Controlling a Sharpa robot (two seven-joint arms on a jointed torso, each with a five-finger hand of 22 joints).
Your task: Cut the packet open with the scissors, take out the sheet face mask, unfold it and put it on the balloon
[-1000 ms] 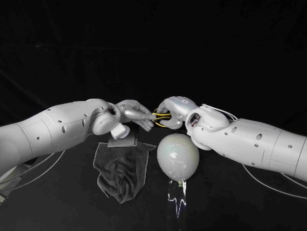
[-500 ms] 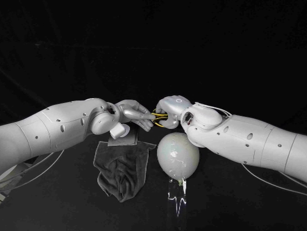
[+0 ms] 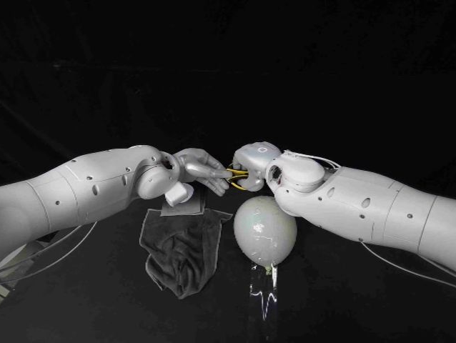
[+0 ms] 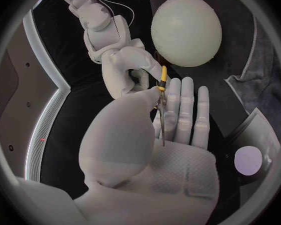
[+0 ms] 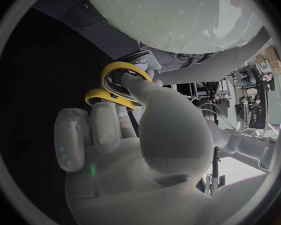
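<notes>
- My left hand (image 3: 200, 168) and right hand (image 3: 255, 166) meet above the black table (image 3: 372, 300), both on the scissors (image 3: 235, 180).
- Left hand: in the left wrist view the fingers (image 4: 185, 110) lie straight and close together, with the thumb folded over them. The scissors' blades (image 4: 162, 120) are pinched between thumb and fingers. This hand holds nothing else.
- Right hand: its fingers are curled round the yellow handles. In the right wrist view the thumb goes through one yellow loop (image 5: 118, 84) and the other fingers (image 5: 90, 130) sit just beside the second loop. How firmly it grips, I cannot tell.
- The scissors bridge the two hands, with the handles at the right hand and the blades in the left. They are up off the table.
- The packet (image 3: 187, 208) lies flat on the far end of a dark crumpled cloth (image 3: 181, 254), just below the left hand. I cannot tell whether it has been cut.
- The balloon (image 3: 264, 229) lies on the table just beside the cloth, on the right arm's side and under the right wrist. It is pale and egg-shaped, with its narrow end towards me.
</notes>
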